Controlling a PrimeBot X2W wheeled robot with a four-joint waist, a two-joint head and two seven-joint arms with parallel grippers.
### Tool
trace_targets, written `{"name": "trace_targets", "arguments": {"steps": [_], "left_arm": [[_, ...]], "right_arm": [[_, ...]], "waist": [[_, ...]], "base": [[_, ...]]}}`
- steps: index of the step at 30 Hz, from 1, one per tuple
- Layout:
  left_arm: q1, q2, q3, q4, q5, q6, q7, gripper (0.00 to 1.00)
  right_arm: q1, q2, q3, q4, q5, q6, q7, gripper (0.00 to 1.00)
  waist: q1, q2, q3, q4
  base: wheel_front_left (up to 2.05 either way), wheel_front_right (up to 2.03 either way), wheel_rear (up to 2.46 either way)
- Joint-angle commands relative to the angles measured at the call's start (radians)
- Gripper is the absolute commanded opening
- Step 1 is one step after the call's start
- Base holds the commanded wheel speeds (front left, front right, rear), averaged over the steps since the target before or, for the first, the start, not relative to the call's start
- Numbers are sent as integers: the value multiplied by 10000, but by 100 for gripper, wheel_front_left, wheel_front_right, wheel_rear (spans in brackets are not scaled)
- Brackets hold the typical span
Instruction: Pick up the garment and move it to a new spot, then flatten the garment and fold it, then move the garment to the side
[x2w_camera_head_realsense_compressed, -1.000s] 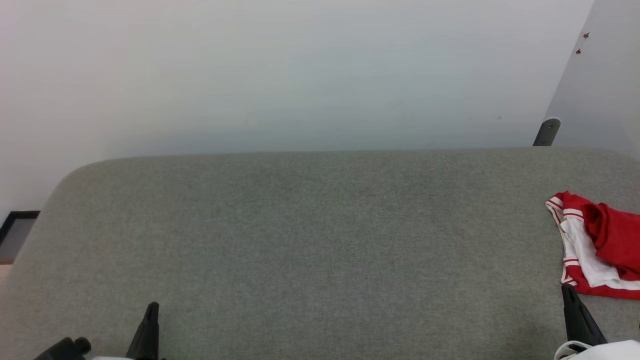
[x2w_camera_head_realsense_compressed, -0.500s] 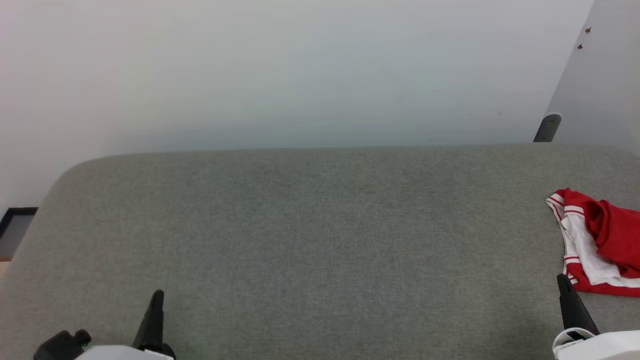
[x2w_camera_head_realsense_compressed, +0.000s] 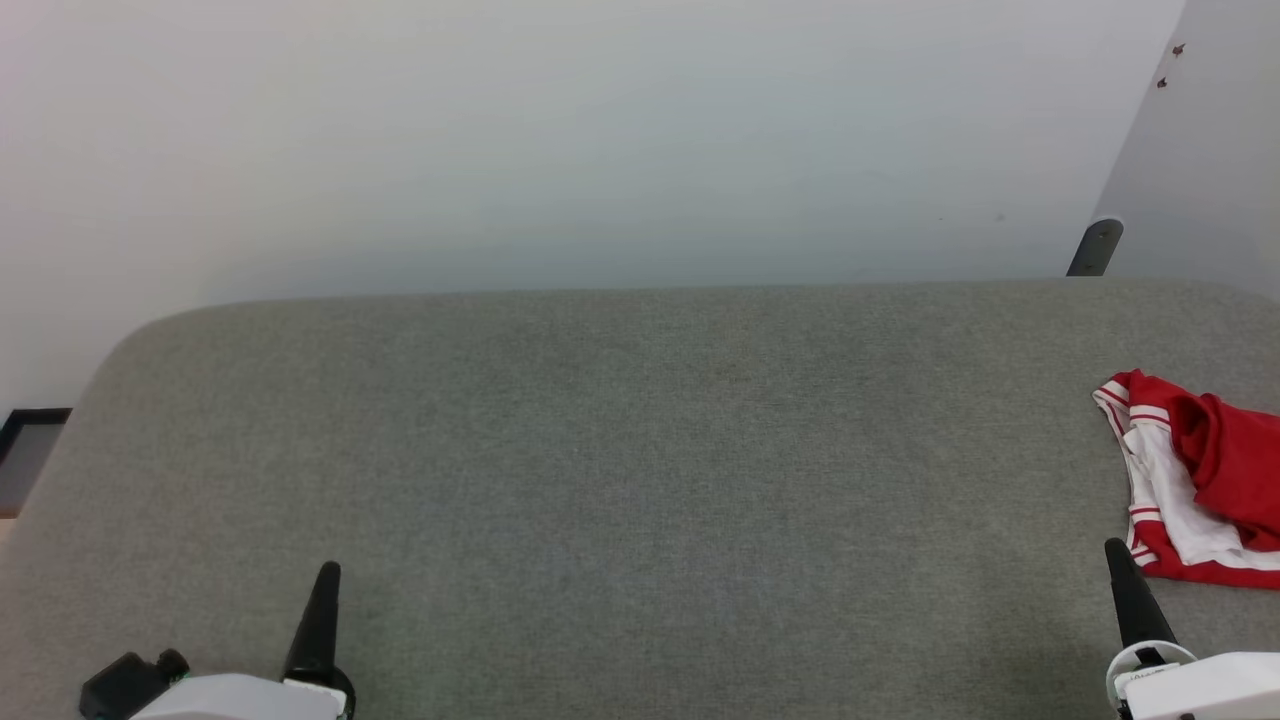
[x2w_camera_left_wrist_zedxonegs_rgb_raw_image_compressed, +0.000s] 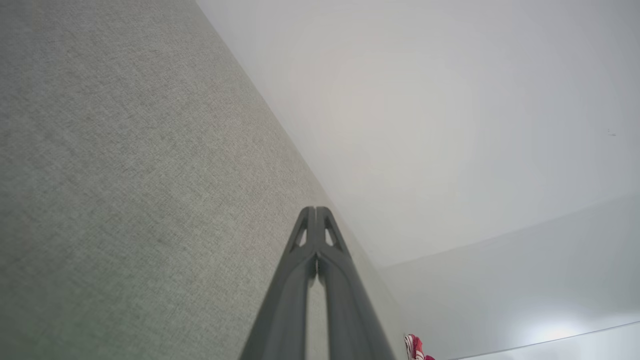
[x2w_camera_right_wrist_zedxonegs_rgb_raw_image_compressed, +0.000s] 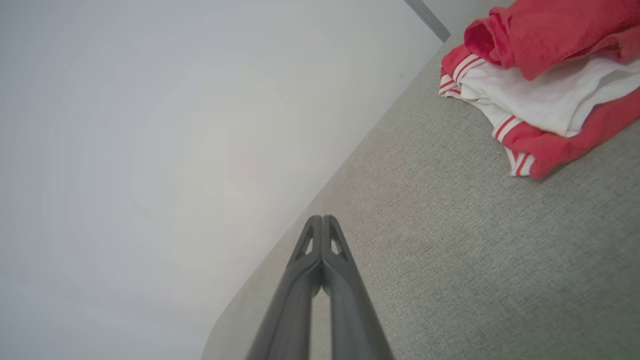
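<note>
Red soft fabric T-shirt (x2w_camera_head_realsense_compressed: 1225, 455) with white sleeves and red-and-white striped trim lies crumpled at the right edge of the grey fabric-covered desk (x2w_camera_head_realsense_compressed: 640, 450). It is just beside the right fingers (x2w_camera_head_realsense_compressed: 1128, 600), whose dark tips are pressed together. At the near left, well apart, the left fingers (x2w_camera_head_realsense_compressed: 320, 620) are likewise pressed together, holding nothing.

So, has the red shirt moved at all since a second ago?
No. The garment sits just as far from the dark bracket behind it as before; both slid up the head view together, so the camera moved.
</note>
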Motion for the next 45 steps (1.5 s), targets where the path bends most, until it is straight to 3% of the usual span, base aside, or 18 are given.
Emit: {"name": "trace_targets", "arguments": {"steps": [1,45], "left_arm": [[-229,-15,70,-119,-233,-30,69,0],[-768,-808,455,-271,-3154,-49,1076,0]], "right_arm": [[-304,10,-71,-58,283,-2,70,0],[-832,398,-152,213,4343,-1,894,0]], "waist": [[-1,-1,13,-3],[-1,-1,367,-71]], "base": [[0,0,0],[0,0,0]]}}
